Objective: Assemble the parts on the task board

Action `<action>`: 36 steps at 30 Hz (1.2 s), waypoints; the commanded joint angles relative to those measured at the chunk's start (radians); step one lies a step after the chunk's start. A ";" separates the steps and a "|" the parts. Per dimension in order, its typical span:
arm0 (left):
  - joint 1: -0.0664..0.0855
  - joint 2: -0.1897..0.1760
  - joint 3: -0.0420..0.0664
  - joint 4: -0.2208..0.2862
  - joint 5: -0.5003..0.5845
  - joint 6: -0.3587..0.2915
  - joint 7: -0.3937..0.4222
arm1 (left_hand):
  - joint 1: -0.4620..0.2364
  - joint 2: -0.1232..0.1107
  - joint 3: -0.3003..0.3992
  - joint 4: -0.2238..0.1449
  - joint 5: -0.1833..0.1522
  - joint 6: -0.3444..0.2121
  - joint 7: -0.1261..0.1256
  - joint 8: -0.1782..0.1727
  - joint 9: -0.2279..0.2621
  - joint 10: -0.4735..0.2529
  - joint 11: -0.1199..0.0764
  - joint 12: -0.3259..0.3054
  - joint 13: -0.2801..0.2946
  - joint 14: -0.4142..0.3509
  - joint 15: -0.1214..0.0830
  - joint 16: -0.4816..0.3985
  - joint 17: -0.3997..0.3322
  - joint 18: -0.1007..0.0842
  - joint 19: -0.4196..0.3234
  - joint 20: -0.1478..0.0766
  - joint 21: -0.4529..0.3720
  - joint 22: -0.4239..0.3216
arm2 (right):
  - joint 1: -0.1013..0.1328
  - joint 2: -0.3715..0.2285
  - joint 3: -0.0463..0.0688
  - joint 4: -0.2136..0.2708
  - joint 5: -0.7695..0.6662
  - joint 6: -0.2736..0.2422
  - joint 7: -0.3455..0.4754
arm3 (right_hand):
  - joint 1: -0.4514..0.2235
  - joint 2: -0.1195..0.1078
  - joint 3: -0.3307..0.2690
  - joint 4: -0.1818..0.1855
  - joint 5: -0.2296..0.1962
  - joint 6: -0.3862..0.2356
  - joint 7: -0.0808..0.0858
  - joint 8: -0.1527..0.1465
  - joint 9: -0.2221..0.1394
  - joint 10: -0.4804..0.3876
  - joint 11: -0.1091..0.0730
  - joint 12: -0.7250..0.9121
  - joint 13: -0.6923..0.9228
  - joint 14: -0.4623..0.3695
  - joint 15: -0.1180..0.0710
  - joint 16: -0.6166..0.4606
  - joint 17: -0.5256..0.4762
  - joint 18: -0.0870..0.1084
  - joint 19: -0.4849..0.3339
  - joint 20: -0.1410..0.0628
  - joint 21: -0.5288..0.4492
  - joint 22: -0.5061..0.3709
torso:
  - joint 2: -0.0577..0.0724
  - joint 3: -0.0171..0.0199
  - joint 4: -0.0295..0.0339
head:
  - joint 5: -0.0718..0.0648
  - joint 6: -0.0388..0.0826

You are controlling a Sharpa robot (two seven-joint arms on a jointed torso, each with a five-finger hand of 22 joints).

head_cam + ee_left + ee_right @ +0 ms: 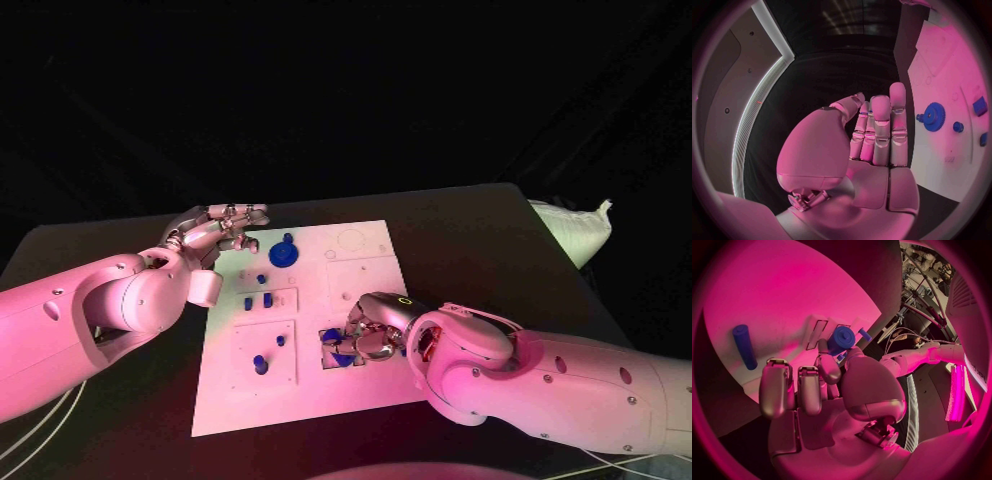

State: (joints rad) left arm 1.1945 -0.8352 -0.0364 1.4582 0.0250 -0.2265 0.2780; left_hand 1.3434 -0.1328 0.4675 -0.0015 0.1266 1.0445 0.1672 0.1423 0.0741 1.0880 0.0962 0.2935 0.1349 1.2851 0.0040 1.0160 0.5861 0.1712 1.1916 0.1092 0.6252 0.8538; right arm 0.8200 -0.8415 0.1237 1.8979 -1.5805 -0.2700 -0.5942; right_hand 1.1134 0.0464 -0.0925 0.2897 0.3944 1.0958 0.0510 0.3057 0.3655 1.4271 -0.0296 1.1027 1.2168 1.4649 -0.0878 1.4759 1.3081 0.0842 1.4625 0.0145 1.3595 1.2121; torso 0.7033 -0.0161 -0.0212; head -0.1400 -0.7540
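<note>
The white task board (361,265) lies mid-table. A blue gear (283,250) (932,116) stands near its far left, with several small blue parts (260,298) in the pockets below it. My left hand (216,232) (873,135) hovers at the board's far left edge beside the gear, its fingers straight and holding nothing. My right hand (369,335) (817,385) sits over the board's near middle. Its thumb and a finger pinch a short blue cylinder (842,340) (338,346). A long blue rod (744,346) lies on the board beside that hand.
A white bag (577,230) rests at the table's right edge. Bare black tabletop (476,230) runs between the board and the bag. White cables (29,440) trail off the near left corner.
</note>
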 commanded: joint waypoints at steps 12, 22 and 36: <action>0.001 0.000 0.001 0.004 -0.007 0.022 -0.002 | -0.002 0.008 -0.006 -0.001 0.000 -0.011 0.002 0.004 -0.001 -0.009 -0.002 0.006 -0.001 -0.005 0.004 -0.001 -0.003 0.011 0.009 0.000 -0.003 -0.002 | 0.002 0.004 -0.001 -0.003 -0.039 0.012 -0.012 | -0.109 0.006 -0.107 0.002 -0.232 0.023 -0.012 0.003 0.030 0.012 -0.005 -0.001 0.015 0.073 -0.012 0.001 0.076 -0.013 0.007 -0.006 0.002 0.002 | -0.001 0.0007 -0.0016 | 0.003 -0.009; 0.001 -0.001 0.001 0.003 -0.007 0.023 -0.003 | -0.003 0.008 -0.007 0.000 0.000 -0.012 0.002 0.004 -0.001 -0.010 -0.001 0.006 -0.001 -0.005 0.005 0.000 -0.001 0.011 0.009 0.000 -0.004 -0.002 | 0.002 -0.004 -0.001 0.014 -0.056 -0.006 -0.006 | -0.136 0.009 -0.137 0.002 -0.277 0.024 -0.012 0.001 0.037 0.014 -0.005 0.000 0.020 0.073 -0.012 0.001 0.077 -0.013 0.007 -0.006 0.003 0.004 | 0.000 0.0016 -0.0011 | 0.004 -0.012; 0.000 -0.004 0.000 0.002 -0.013 0.025 -0.005 | -0.003 0.008 -0.008 0.000 0.000 -0.013 0.002 0.004 -0.002 -0.011 -0.001 0.006 -0.001 -0.006 0.005 -0.002 -0.005 0.011 0.009 0.000 -0.004 -0.002 | 0.000 -0.029 -0.001 0.035 -0.042 0.005 0.013 | 0.081 0.007 -0.116 -0.077 -0.241 0.019 -0.011 -0.006 0.058 0.015 -0.005 -0.003 0.035 0.074 -0.012 0.003 0.083 -0.013 0.006 -0.007 0.003 0.009 | -0.001 0.0003 -0.0001 | 0.007 -0.017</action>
State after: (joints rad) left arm 1.1945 -0.8400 -0.0364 1.4590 0.0194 -0.2215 0.2701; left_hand 1.3434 -0.1329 0.4677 -0.0015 0.1267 1.0375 0.1672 0.1422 0.0735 1.0844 0.0927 0.2935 0.1349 1.2816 0.0074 1.0160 0.5824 0.1711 1.1916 0.1092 0.6253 0.8529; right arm 0.8211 -0.8710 0.1233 1.9329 -1.6152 -0.2699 -0.5927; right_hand 1.1804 0.0519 -0.2108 0.2178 0.1601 1.1190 0.0349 0.3033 0.4224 1.4375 -0.0327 1.1027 1.2516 1.4647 -0.0949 1.4757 1.3076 0.0842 1.4662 0.0109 1.3594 1.2198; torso 0.7027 -0.0151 -0.0225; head -0.1323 -0.7698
